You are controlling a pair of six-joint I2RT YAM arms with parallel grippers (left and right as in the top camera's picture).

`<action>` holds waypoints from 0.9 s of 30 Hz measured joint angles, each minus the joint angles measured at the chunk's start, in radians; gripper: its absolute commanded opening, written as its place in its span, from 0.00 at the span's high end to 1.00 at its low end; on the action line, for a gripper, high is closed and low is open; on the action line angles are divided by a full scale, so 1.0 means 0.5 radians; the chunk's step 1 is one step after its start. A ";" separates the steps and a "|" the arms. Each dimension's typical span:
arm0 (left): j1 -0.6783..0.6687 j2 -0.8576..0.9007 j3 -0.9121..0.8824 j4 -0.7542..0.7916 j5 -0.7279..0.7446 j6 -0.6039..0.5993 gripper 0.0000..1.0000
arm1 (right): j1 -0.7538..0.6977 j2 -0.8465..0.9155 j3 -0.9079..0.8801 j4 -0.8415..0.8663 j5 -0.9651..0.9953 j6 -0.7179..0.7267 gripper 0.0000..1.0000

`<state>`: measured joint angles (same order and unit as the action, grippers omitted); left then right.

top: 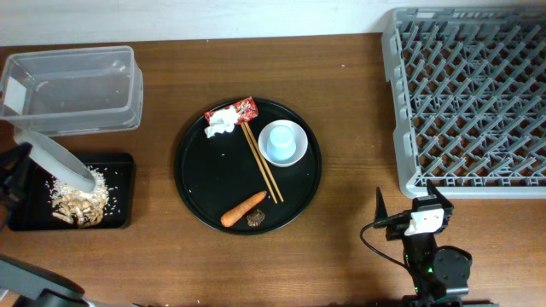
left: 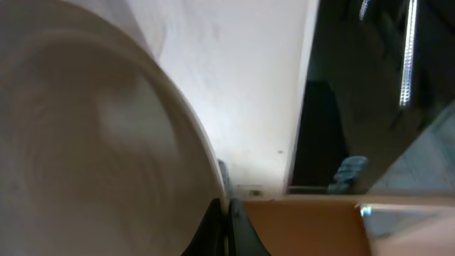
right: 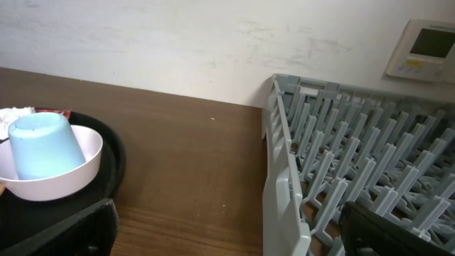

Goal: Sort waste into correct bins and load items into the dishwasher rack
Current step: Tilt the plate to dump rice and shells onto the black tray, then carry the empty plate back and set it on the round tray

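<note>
Grips the rim of the grey-white dish [top: 58,160] with the left end effector [left: 229,226], jaws pinched thin on the edge. Tips the dish steeply over the flat black tray [top: 124,175] at 9 o'clock on the table [top: 350,102]. Shows rice-like scraps [top: 81,200] heaped on that tray under the dish's lower lip.

Risks a slip, given a narrow edge grip on a smooth, steeply tilted dish. Could drop the dish onto the tray and scatter scraps over its low rim. Risks carrying clinging grains to the rack [top: 469,94] at 3 o'clock. Cannot tell from the blurred wrist view whether the dish is clean. Risks knocking the clear box [top: 77,53] at 10 o'clock, just beside the dish's raised edge.

Holds the right end effector [top: 408,205] spread wide at 5 o'clock, gripping nothing, near the rack's front corner.

Leaves much unsorted on the round black tray [top: 205,179] at centre:
- wrapper [top: 245,107] and tissue [top: 222,122] at its 12 o'clock
- chopsticks [top: 260,162] lying diagonally
- light blue cup [top: 281,139] sitting in a white bowl [right: 78,167] at 2 o'clock
- carrot [top: 244,209] touching the dark lump [top: 256,218] at 6 o'clock

Puts the cup squarely on the straight path from dish to rack, so calls for lifting clear of it.
</note>
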<state>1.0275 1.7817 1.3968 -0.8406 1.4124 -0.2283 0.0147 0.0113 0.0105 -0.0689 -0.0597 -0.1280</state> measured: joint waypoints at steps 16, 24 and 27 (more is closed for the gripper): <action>-0.154 -0.009 0.008 -0.245 0.076 0.037 1.00 | 0.000 0.000 0.000 0.001 0.000 0.001 0.02; -0.517 -0.375 0.008 -0.373 -0.272 0.027 1.00 | 0.000 0.000 0.000 0.001 0.000 0.000 0.02; -0.826 -0.606 0.008 -0.463 -0.714 0.021 1.00 | 0.000 0.000 0.000 0.001 0.000 0.001 0.02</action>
<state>0.6147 1.4788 1.4010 -1.0721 1.0554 -0.2176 0.0147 0.0113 0.0105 -0.0685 -0.0597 -0.1276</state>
